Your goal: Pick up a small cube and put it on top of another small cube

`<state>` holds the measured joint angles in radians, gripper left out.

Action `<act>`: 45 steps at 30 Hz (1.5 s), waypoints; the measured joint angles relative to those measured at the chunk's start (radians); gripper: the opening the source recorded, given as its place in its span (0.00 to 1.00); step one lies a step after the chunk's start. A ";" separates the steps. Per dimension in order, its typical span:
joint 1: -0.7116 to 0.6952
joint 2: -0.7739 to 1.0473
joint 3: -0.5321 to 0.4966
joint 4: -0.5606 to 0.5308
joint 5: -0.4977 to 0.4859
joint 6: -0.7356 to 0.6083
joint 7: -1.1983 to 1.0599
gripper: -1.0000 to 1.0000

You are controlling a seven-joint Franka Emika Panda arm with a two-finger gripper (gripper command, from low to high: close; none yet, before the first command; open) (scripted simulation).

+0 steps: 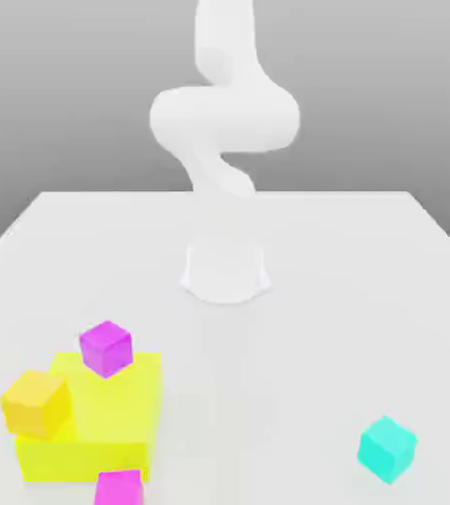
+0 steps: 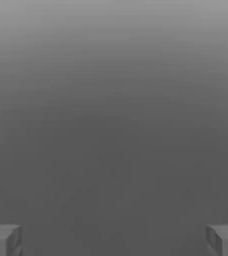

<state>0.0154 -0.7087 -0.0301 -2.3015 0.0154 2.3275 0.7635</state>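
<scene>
Your main hazard lies in the crowding at the exterior view's left: the small magenta cube [image 1: 106,347] sits on the back edge of the large flat yellow block [image 1: 96,419], the small orange-yellow cube [image 1: 37,402] rests against that block's side and seems partly propped on it, and a second magenta cube [image 1: 119,488] lies just at the block's near edge, cut by the frame. If you descend on any of these, a fingertip is likely to strike the block or a neighbouring cube and knock the target askew; a cube seized on a slope may also tilt in the grip and slide off when stacked. The small cyan cube [image 1: 387,448], standing alone on the white table [image 1: 367,256] well apart at the exterior view's right, looks the safer pick. The white arm [image 1: 224,118] rises over its base. In the hand view the gripper [image 2: 114,240] shows both grey fingertips [image 2: 5,240] spread fully wide, holding and touching nothing.
</scene>
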 joint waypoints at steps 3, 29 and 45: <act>0.019 0.114 -0.038 -0.002 0.021 0.034 -0.047 0.50; -0.010 1.046 -0.182 -0.017 0.154 0.331 -0.404 0.50; -0.025 1.090 -0.171 -0.013 0.154 0.355 -0.411 0.00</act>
<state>-0.0099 0.3815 -0.2016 -2.3144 0.1689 2.6829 0.3522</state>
